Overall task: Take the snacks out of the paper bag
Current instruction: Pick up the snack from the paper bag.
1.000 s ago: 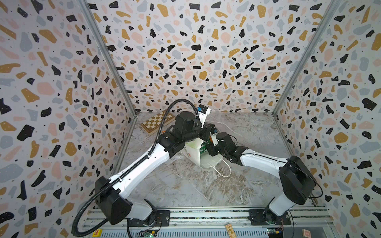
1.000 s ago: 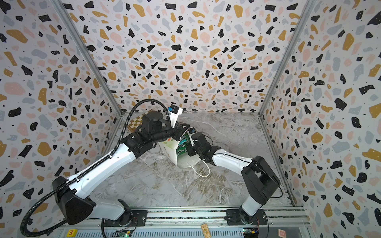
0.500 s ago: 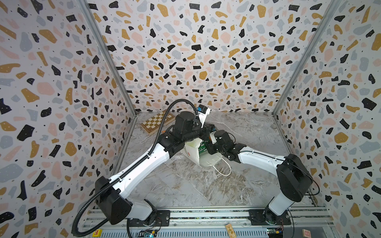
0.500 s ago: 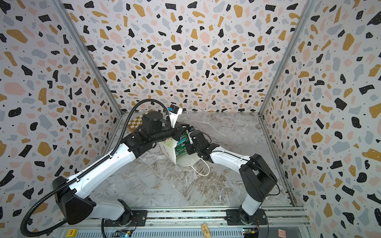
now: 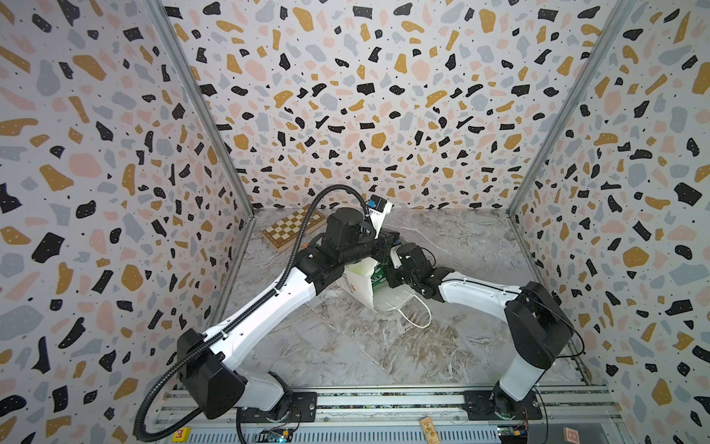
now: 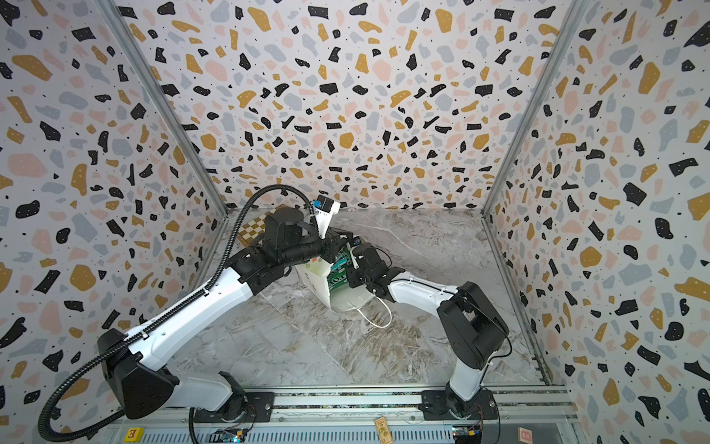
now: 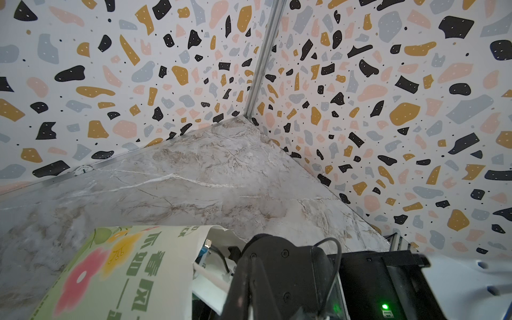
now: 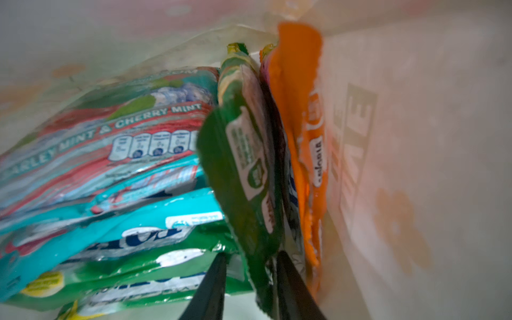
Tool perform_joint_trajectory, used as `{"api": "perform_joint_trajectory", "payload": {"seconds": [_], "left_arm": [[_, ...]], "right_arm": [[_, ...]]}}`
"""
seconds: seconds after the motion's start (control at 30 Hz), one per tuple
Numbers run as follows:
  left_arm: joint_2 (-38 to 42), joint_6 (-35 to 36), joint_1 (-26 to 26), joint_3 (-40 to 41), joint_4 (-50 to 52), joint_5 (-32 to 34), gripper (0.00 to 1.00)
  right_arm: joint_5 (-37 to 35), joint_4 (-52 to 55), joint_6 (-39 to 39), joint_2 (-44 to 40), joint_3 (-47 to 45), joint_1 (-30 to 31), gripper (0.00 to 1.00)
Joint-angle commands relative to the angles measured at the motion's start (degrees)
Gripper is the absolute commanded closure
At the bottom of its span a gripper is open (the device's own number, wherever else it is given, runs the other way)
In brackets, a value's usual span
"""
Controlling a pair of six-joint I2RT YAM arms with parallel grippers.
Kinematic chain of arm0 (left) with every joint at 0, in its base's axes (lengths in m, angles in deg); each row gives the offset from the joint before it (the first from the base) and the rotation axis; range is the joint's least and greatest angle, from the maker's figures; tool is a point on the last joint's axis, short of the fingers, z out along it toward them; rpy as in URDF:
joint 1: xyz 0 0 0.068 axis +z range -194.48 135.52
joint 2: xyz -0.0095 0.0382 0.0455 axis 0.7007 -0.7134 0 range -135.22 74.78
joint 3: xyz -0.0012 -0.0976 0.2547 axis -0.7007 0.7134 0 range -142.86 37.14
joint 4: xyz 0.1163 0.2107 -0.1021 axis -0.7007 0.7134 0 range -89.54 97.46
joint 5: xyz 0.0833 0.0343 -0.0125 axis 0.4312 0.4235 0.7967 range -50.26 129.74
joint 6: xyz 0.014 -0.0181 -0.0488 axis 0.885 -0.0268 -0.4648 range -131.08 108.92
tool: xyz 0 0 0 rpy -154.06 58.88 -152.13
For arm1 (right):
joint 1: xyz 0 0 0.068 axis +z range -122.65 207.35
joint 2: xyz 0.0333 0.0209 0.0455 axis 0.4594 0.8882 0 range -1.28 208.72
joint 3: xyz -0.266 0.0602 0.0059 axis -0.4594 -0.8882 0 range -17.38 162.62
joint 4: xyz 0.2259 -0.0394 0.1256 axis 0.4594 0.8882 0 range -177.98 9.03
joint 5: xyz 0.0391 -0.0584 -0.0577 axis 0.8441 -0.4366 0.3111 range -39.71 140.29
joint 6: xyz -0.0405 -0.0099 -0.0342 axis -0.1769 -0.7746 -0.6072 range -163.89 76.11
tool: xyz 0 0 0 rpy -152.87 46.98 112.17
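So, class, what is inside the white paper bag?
The paper bag holds stacked teal packets, a dark green packet and an orange packet on edge, and the right gripper. Anything beneath is hidden.

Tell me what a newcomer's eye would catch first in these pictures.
Loud terrazzo-print walls box in a marble table, where the left arm and right arm meet at a white paper bag. In the right wrist view the right pincer is inside it, straddling the edge of a green packet beside teal packets and an orange packet. A chessboard lies at the far corner on the left arm's side.
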Motion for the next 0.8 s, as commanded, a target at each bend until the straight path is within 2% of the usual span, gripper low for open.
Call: {"api": "perform_joint_trajectory", "payload": {"seconds": [0.0, 0.4, 0.7, 0.77], "left_arm": [[2.84, -0.14, -0.44, -2.37, -4.1, -2.97, 1.0], [3.15, 0.2, -0.44, -2.44, -3.56, -2.7, 1.0], [3.33, 0.38, -0.44, -2.5, -3.38, -2.46, 1.0], [3.4, 0.38, -0.44, -2.42, -3.4, -2.14, 1.0]], "right_arm": [[-1.3, -2.66, 0.66, 0.18, 2.45, -1.45, 0.71], [-1.92, -5.28, -0.62, 3.15, 2.99, -2.7, 0.78], [-1.57, -7.22, -2.84, 5.83, 4.32, -2.97, 0.78], [-0.85, -7.74, -3.61, 5.5, 4.06, -2.85, 0.88]]}}
